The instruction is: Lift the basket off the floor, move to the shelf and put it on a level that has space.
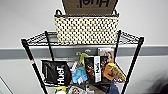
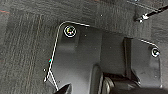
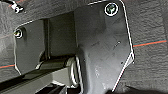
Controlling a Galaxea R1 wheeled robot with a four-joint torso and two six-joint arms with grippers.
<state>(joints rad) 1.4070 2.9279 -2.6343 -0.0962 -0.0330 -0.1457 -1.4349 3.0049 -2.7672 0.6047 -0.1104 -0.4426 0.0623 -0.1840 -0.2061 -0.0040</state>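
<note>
In the head view the basket (image 1: 86, 30), cream woven with a dark rim and small end handles, rests on the level (image 1: 37, 38), the top wire-grid tier of the shelf (image 1: 31, 62). It spans only about half the width between the black posts and sits upright. Nothing of the arms touches it. Both wrist views look down at the floor (image 2: 25, 50), dark grey carpet (image 3: 150, 65), past the robot's own dark plate.
A brown cardboard box (image 1: 90, 6) stands up out of the basket's top. The tier below is crowded with a black bag (image 1: 56, 72), packets (image 1: 93, 68) and toys (image 1: 80, 73). A pale wall lies behind. A thin red line (image 3: 150, 43) crosses the carpet.
</note>
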